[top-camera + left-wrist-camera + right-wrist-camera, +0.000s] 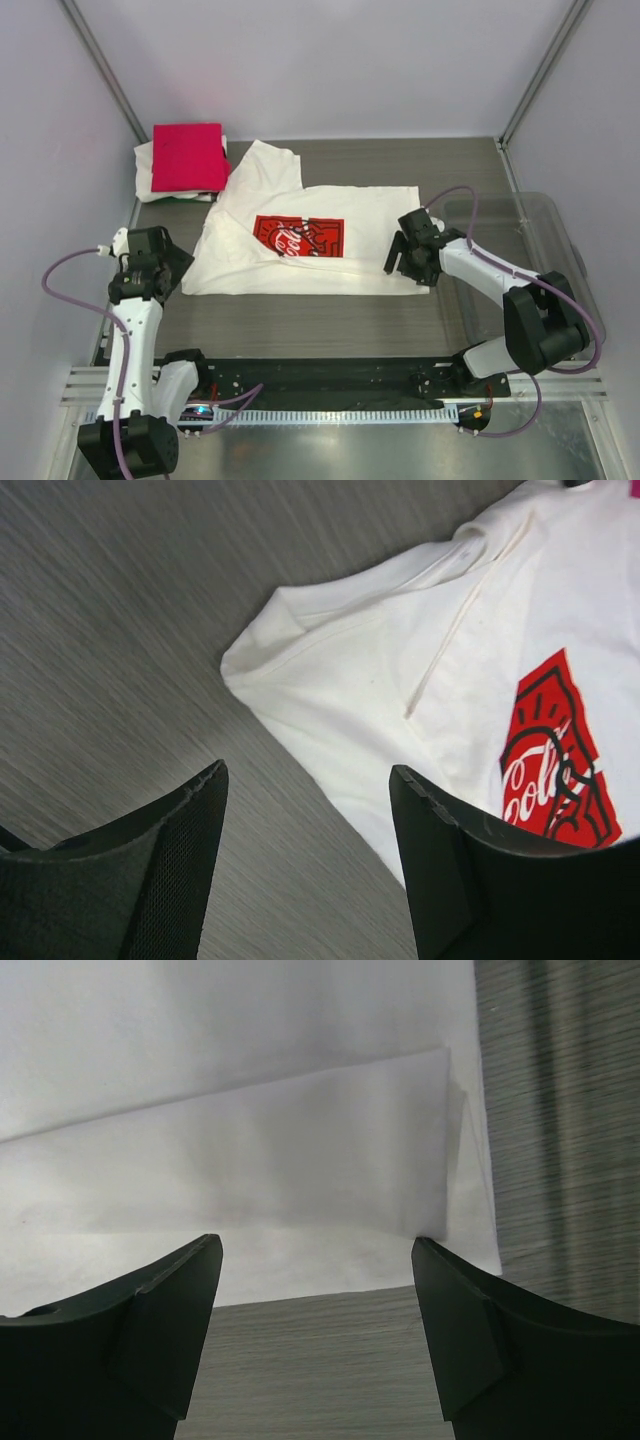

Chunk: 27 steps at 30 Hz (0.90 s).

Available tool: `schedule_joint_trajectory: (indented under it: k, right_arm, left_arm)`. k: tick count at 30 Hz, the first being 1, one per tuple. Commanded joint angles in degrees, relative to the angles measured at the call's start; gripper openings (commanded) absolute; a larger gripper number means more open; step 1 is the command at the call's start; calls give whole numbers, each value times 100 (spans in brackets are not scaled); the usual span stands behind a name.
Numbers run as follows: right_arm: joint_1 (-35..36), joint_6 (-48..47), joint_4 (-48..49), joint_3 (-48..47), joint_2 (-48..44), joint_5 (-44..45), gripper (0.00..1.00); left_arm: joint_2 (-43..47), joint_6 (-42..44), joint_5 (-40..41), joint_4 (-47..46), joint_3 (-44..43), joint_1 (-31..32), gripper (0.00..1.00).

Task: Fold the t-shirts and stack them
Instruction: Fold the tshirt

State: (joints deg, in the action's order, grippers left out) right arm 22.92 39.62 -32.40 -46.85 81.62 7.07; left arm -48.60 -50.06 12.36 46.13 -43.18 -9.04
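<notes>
A white t-shirt with a red Coca-Cola print (pixel 300 238) lies spread and partly folded on the table's middle. Its sleeve corner and print show in the left wrist view (pixel 400 680); its folded hem shows in the right wrist view (pixel 250 1160). A folded crimson-pink shirt (pixel 187 156) rests on another folded white shirt (pixel 147 172) at the back left. My left gripper (pixel 172 262) is open and empty, just left of the shirt's near-left corner. My right gripper (pixel 396 258) is open and empty over the shirt's near-right corner.
A clear plastic tub (pixel 545 250) stands at the right edge, behind my right arm. Grey walls close in the table on three sides. A black rail (pixel 320 375) runs along the near edge.
</notes>
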Motion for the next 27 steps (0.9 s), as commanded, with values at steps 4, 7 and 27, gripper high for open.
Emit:
schedule_joint_trajectory:
  k: [4, 7, 27]
  right_arm:
    - [20, -156, -293, -202, -419, 874, 79]
    - [11, -200, -337, -228, -420, 972, 74]
    - [-24, -182, 41, 141, 82, 1191, 47]
  left_arm:
    - [96, 857, -102, 440, -674, -37, 67]
    - [157, 981, -155, 476, -710, -28, 67]
    - [228, 1289, -146, 450, -754, -37, 67]
